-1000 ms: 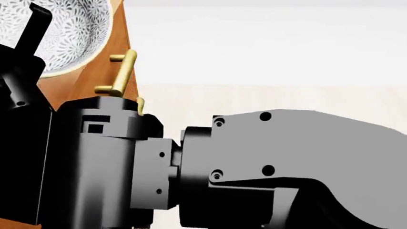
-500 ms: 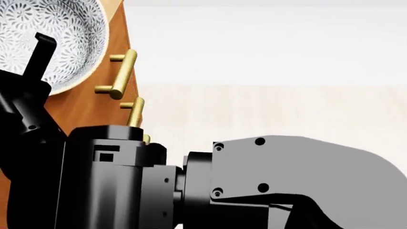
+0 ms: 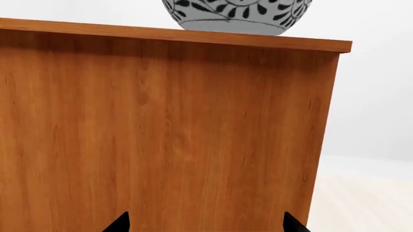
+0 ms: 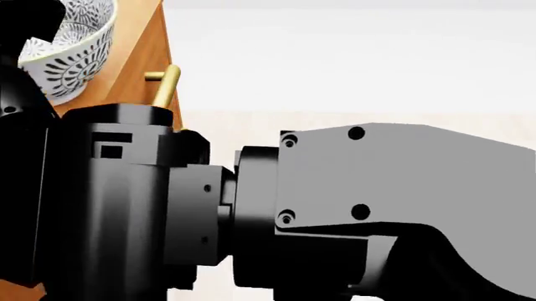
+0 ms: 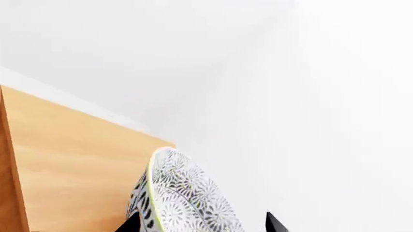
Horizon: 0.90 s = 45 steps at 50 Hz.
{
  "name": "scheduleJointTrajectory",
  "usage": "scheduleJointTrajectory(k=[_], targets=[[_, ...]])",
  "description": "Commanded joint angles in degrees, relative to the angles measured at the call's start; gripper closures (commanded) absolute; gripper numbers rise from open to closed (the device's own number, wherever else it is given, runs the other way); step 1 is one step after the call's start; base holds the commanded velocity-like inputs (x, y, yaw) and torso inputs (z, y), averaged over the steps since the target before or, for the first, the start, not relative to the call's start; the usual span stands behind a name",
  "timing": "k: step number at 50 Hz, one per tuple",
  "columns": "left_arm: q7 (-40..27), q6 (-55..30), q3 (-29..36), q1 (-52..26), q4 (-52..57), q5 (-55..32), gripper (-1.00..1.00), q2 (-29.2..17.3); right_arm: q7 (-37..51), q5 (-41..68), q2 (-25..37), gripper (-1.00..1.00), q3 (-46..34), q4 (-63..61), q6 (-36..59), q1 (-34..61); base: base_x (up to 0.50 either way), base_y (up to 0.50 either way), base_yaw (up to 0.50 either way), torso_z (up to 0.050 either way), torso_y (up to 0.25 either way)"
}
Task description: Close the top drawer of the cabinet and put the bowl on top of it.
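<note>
The round white ceramic bowl with dark grey floral pattern (image 4: 63, 47) sits on the flat top of the orange-brown wooden cabinet (image 3: 168, 125), near its front edge, presumably so the arm could reach it there. The brass bar handle (image 4: 165, 84) of the top drawer pokes out beside the edge. Right claw (image 5: 200, 223): tips either side of the bowl's rim, grip not confirmable. Left claw (image 3: 205, 223): tips spread apart, empty, facing the cabinet side.

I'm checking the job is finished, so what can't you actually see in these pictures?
- Top drawer: head view, arm hides most; closed or not unclear.
- Bowl: head view, partly behind the arm; base contact hidden.
- Bowl, left wrist view: cut off by the frame edge.
- Right gripper: only tips show; grip unclear.
</note>
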Motion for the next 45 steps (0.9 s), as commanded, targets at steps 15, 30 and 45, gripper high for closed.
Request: scheduleJointTrajectory(k=[15, 30, 45], targets=[[-0.63, -0.34, 0.21, 0.4, 1.58, -0.18, -1.0, -0.55, 1.52, 10.85, 7.9, -1.0, 3.09, 6.86, -0.53, 26.56, 0.0, 0.0, 0.0, 0.0, 0.0], [-0.63, -0.07, 0.24, 0.26, 1.76, -0.27, -1.0, -0.8, 3.61, 6.72, 28.83, -1.0, 2.56, -1.86, 8.11, 24.8, 0.0, 0.0, 0.0, 0.0, 0.0], [-0.8, 0.76, 0.03, 1.64, 3.15, -0.4, -1.0, -1.28, 15.06, 7.32, 54.43, -1.0, -0.92, -25.07, 8.18, 14.01, 0.0, 0.0, 0.0, 0.0, 0.0]])
